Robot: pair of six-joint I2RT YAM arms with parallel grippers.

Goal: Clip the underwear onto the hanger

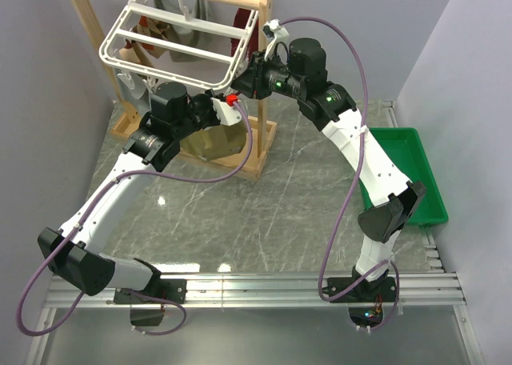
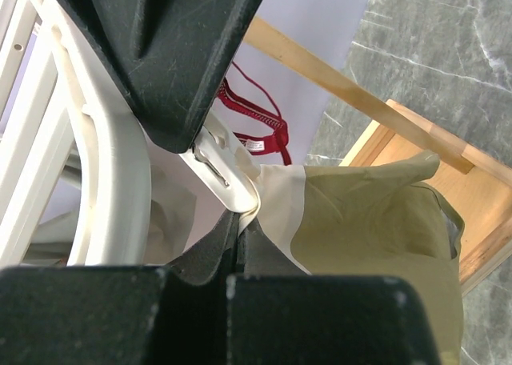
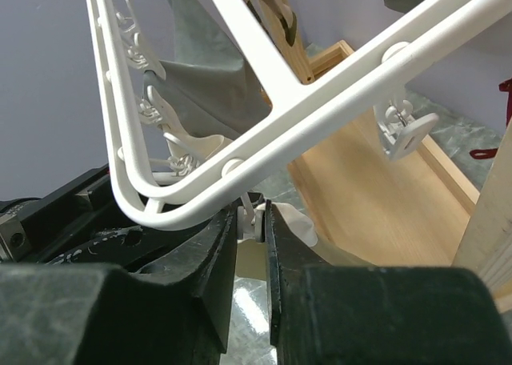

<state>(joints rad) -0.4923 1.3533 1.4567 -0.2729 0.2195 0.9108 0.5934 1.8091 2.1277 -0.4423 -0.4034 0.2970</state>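
Observation:
The white grid hanger [image 1: 180,41] hangs from the wooden stand at the back left. The tan underwear [image 1: 212,141] hangs below its near right corner. My left gripper [image 1: 220,109] is shut on the underwear's pale waistband; in the left wrist view [image 2: 238,229] the band's edge meets a white clip [image 2: 228,177], and the tan cloth [image 2: 368,221] hangs to the right. My right gripper [image 1: 244,81] comes in from the right. In the right wrist view [image 3: 254,221] its jaws are pressed on a clip [image 3: 250,214] under the hanger's corner [image 3: 320,117].
The wooden stand [image 1: 260,125] and its base [image 3: 376,189] stand right behind both grippers. A grey garment [image 3: 208,77] and a dark red garment [image 2: 256,125] hang on the hanger. A green tray [image 1: 404,173] sits at the right edge of the table.

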